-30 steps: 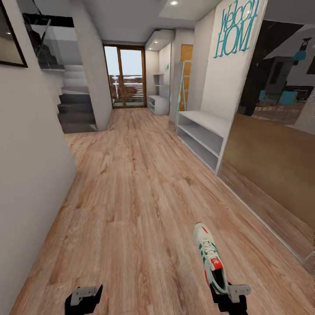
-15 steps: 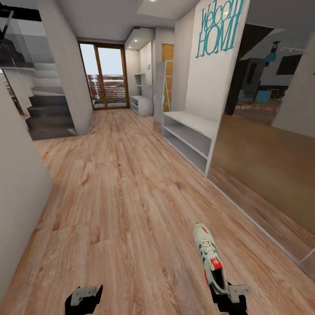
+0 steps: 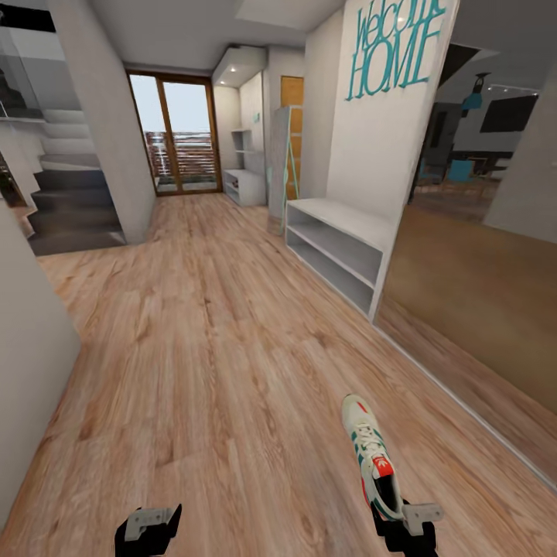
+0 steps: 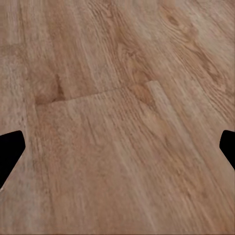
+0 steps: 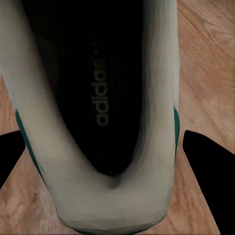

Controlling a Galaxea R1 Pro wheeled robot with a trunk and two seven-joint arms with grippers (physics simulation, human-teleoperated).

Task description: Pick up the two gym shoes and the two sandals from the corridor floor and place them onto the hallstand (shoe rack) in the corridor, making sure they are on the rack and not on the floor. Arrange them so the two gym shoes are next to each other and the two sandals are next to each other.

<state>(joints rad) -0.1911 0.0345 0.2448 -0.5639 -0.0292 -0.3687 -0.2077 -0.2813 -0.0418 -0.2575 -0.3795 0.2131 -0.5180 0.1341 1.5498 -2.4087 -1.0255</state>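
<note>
While the right gripper (image 3: 404, 520) clamps the heel of one sneaker (image 3: 371, 456), toe pointing away, the rack (image 3: 340, 244) stands well ahead to its right; the left gripper (image 3: 148, 524) hangs open, empty, above the floor (image 3: 216, 348).

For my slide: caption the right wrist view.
Right gripper holding an off-white, green-striped gym shoe by its heel above wood-plank floor.

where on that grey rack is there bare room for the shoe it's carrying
The hallstand looks free throughout: its flat top beside the wall with the HOME lettering, and both open shelf slots beneath, show nothing on them. The right pincer holds one gym shoe; the left pincer is empty.
</note>
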